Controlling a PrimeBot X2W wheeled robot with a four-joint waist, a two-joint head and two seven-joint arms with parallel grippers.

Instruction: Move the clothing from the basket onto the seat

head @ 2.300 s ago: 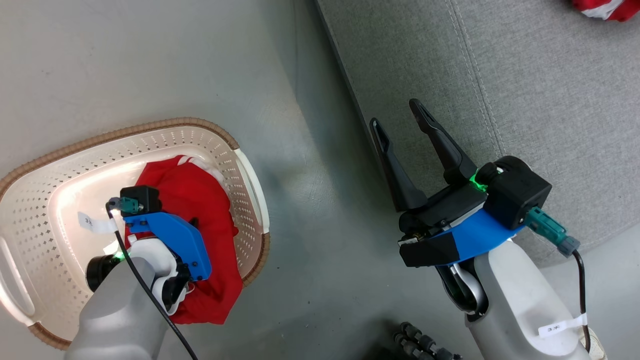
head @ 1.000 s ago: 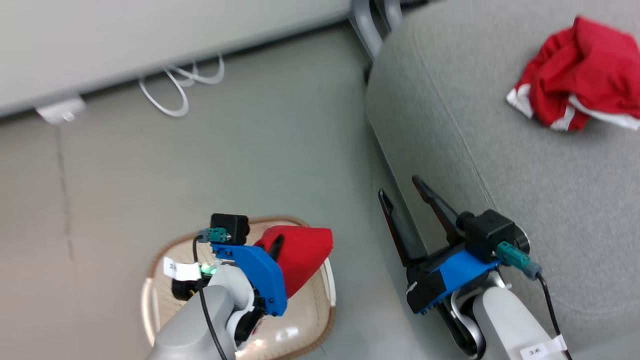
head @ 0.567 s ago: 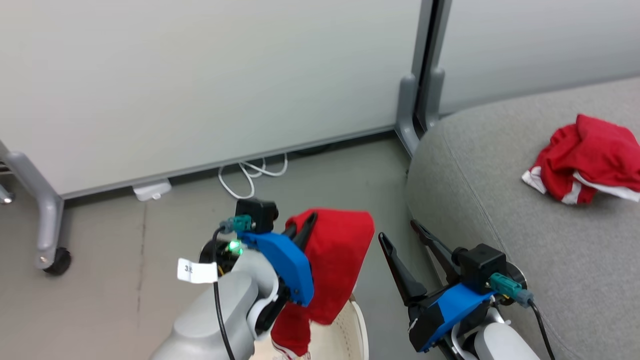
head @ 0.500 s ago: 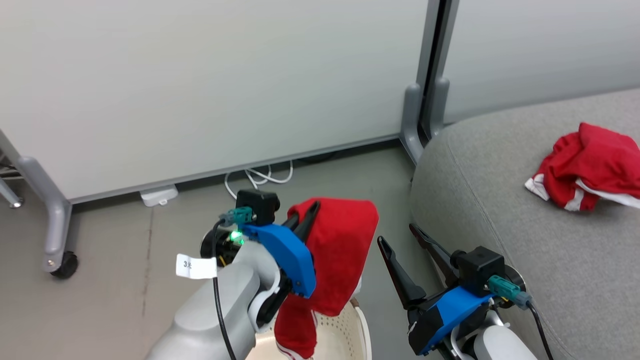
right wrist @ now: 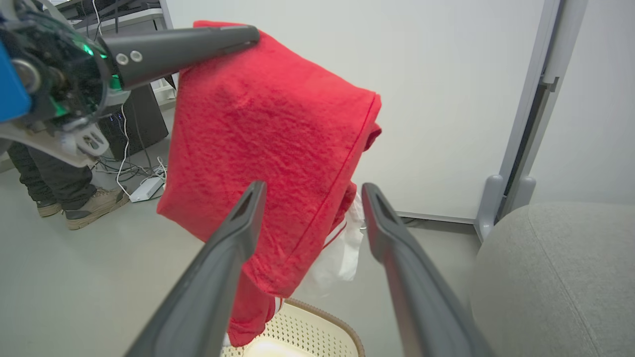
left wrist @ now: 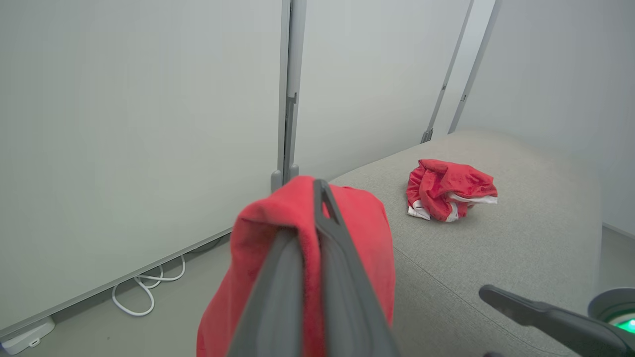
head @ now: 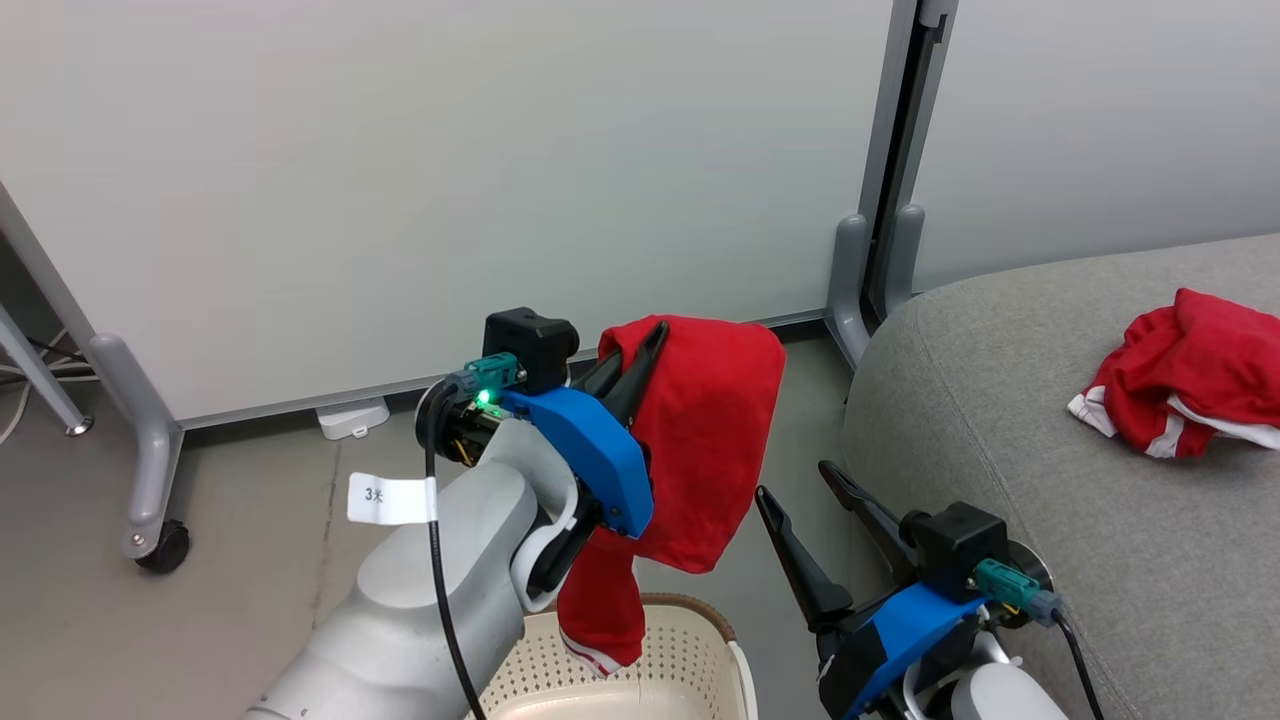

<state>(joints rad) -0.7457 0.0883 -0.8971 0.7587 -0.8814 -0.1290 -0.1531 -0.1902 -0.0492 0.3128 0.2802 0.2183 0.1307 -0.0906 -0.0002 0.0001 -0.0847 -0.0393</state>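
Note:
My left gripper [head: 655, 335] is shut on a red garment [head: 705, 440] and holds it high above the cream basket [head: 690, 625]; the cloth drapes down from the fingers [left wrist: 330, 258], its striped lower end hanging just over the rim. In the right wrist view the same garment [right wrist: 268, 134] hangs ahead of my right gripper [right wrist: 310, 191]. My right gripper [head: 800, 480] stands open and empty beside the grey seat [head: 1050, 560]. Another red garment [head: 1185, 370] with white trim lies crumpled on the seat, also seen as a red bundle [left wrist: 449, 188] in the left wrist view.
A pale partition wall [head: 400, 180] on grey wheeled legs [head: 150, 470] stands behind. White cables [left wrist: 144, 295] lie on the floor at its base. A person's feet [right wrist: 74, 208] stand at the left of the right wrist view.
My left arm has lifted the red garment up out of the basket. The head camera has tilted upward, bringing the wall and more of the seat into view. The right gripper has stayed open.

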